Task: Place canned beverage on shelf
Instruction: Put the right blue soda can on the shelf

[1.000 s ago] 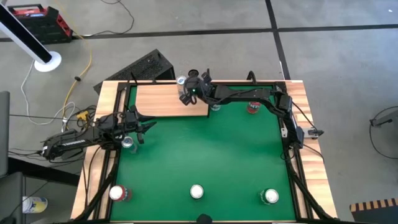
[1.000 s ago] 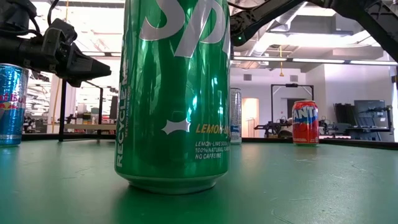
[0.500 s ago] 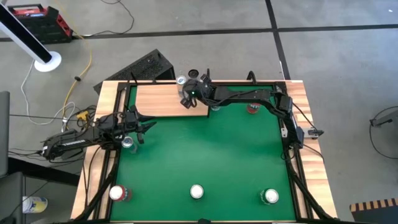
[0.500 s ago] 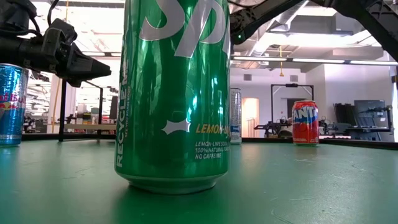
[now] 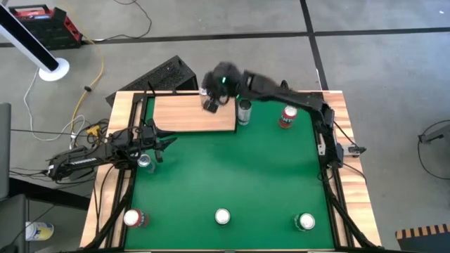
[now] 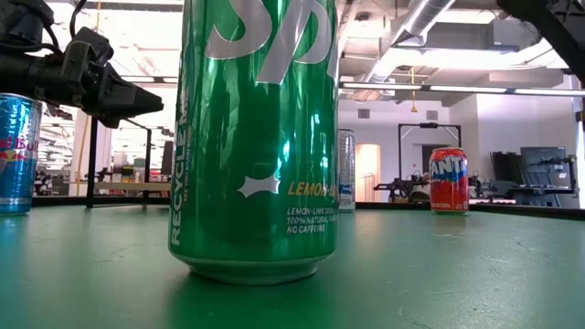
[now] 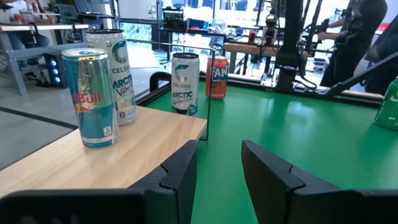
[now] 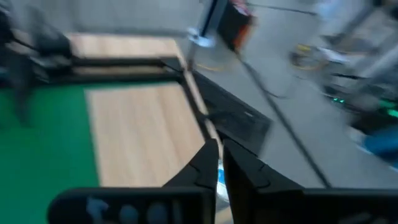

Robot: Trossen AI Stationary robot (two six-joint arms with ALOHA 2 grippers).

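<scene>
The shelf (image 5: 183, 112) is a pale wooden board at the table's far left. On its right end stand a blue Red Bull can (image 7: 90, 96) and a white Celsius can (image 7: 115, 74), both upright on their bases. My right gripper (image 5: 213, 90) hovers high above that end, blurred. Its fingers (image 8: 219, 158) are almost together and hold nothing. My left gripper (image 7: 217, 168) waits open and level at the table's left edge (image 5: 158, 140), pointing toward the shelf.
A Celsius can (image 5: 244, 111) stands on the green table just right of the shelf, and a Fanta can (image 5: 287, 117) farther right. Three cans line the near edge, the middle one a green Sprite (image 6: 254, 137). Another Red Bull (image 6: 16, 151) stands by my left arm.
My right gripper has risen from just over the shelf's right end, going up and a little toward the far edge, and the arm has swung up with it. The cans on the shelf have stayed upright where they were.
</scene>
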